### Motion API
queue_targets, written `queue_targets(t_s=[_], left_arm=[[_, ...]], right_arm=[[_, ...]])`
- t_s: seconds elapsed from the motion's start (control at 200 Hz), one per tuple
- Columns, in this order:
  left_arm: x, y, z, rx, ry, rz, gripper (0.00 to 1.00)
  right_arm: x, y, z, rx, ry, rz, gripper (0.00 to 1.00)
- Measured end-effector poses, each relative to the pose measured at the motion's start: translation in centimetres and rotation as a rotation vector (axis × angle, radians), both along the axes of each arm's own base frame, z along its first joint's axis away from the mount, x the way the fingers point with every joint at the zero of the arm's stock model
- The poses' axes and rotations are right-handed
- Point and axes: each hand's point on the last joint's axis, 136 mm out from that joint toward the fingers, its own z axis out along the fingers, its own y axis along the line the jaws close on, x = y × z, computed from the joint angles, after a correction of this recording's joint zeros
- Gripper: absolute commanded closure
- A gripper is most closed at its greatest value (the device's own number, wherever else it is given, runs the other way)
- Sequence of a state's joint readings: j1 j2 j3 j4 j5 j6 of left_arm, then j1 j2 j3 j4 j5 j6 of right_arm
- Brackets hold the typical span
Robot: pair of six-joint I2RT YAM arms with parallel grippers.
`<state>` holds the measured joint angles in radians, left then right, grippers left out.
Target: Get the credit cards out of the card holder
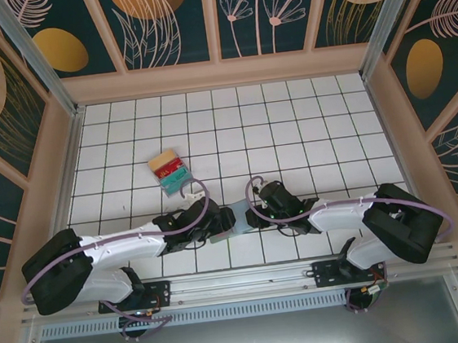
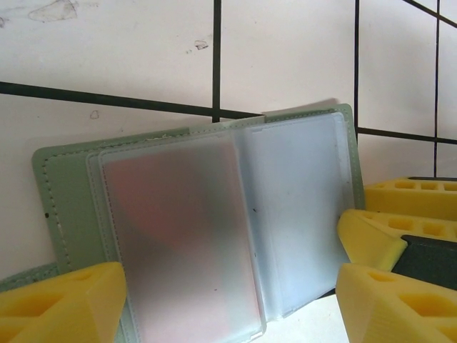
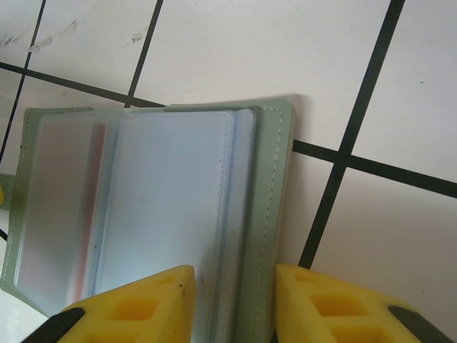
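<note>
We see the grey-green card holder [image 2: 214, 221] lying open on the white gridded bench [image 1: 290, 132] near its front edge, between the two arms, with a pinkish tint showing through one frosted sleeve. The left end effector [image 2: 228, 293] has its yellow fingers wide apart, while the right end effector [image 3: 234, 282] sets its fingers astride the holder's stitched right edge, and we cannot tell whether they pinch it. A stack of cards [image 1: 169, 171], tan, red and teal, lies well apart, farther back.
</note>
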<state>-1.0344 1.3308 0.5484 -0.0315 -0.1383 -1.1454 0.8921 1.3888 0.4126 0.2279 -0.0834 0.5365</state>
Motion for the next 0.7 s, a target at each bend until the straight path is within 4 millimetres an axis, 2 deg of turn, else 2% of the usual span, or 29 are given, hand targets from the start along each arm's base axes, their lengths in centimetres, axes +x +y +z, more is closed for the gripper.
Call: queue_targets(t_s=[0.28,0.701], left_arm=[[-0.3,0.1,-1.5,0.034,0.029,-0.006,0.22],[0.0,-1.5,-1.2,-0.028,0.026,-0.03,0.22]], right_arm=[[0.0,0.0,0.0,0.0,0.0,0.0,0.65],[0.0,0.0,0.0,0.0,0.0,0.0,0.65]])
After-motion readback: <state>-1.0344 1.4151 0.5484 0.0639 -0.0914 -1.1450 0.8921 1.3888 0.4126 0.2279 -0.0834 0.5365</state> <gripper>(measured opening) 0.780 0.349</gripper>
